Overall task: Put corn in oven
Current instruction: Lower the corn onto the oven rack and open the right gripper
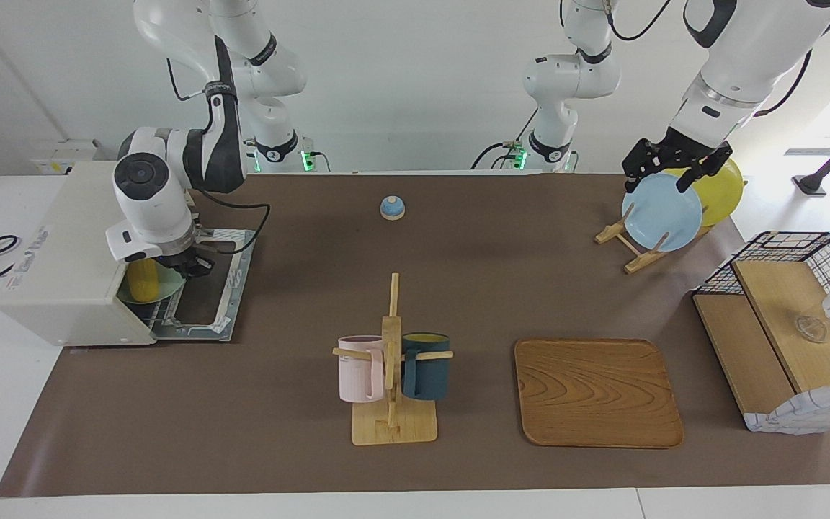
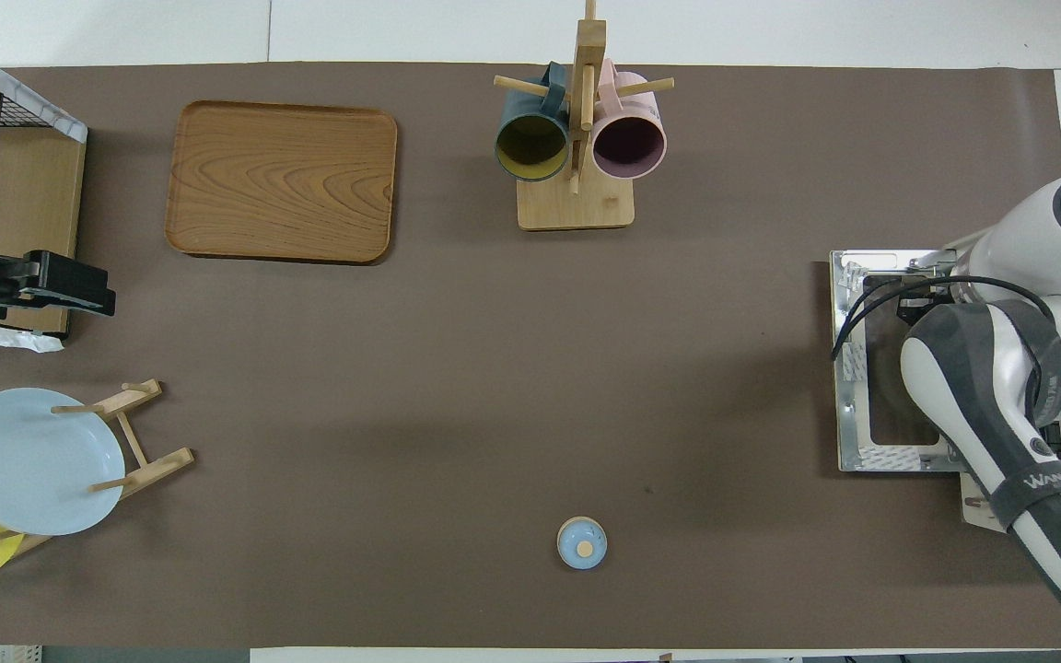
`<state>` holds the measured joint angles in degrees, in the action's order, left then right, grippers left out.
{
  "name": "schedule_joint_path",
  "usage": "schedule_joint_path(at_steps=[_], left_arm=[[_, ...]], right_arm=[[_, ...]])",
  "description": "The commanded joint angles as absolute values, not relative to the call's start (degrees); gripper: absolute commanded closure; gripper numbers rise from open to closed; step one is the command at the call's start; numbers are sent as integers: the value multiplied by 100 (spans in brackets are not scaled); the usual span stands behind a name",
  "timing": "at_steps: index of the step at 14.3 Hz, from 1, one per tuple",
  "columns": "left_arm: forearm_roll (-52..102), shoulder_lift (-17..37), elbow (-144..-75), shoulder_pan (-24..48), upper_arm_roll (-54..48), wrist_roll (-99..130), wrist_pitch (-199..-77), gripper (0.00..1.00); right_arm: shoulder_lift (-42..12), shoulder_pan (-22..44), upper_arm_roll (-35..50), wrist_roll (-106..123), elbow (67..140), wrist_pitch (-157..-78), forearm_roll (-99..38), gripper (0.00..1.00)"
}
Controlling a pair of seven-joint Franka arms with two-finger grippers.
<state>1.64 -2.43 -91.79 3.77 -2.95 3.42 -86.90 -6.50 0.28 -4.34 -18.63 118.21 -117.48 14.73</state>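
The corn (image 1: 143, 281) lies on a pale green plate (image 1: 167, 290) just inside the open mouth of the oven (image 1: 62, 259), which stands at the right arm's end of the table. The oven door (image 1: 222, 288) is folded down flat on the table and also shows in the overhead view (image 2: 862, 368). My right gripper (image 1: 192, 265) hangs low over the door at the oven's mouth, beside the corn and apart from it. My left gripper (image 1: 674, 173) waits in the air beside the plate rack. The overhead view hides the corn under the right arm.
A blue plate (image 1: 662, 213) and a yellow plate (image 1: 725, 189) stand in a wooden rack. A wire basket with wooden shelves (image 1: 782, 339) stands at the left arm's end. A wooden tray (image 1: 595, 393), a mug tree with two mugs (image 1: 393, 367) and a small blue bell (image 1: 392, 207) stand mid-table.
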Motion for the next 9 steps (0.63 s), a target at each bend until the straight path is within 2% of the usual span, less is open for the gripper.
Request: schedule_joint_path(at_steps=[1,5,9], left_arm=[[62,-307,-9202,290,-369,299,-8622,0],[62,-334,-9228,281,-369,299,-8631,0],[62,-369,-9325,281,-369,290,-8718,0]], right_arm=[[-483,-114,-352,-1705,12208,-12111,1547,92],[-510,-44,-325,-1731,12112,-12059,1486,81],[-580,193,-299,-1740,11664,-11533,1477,78]])
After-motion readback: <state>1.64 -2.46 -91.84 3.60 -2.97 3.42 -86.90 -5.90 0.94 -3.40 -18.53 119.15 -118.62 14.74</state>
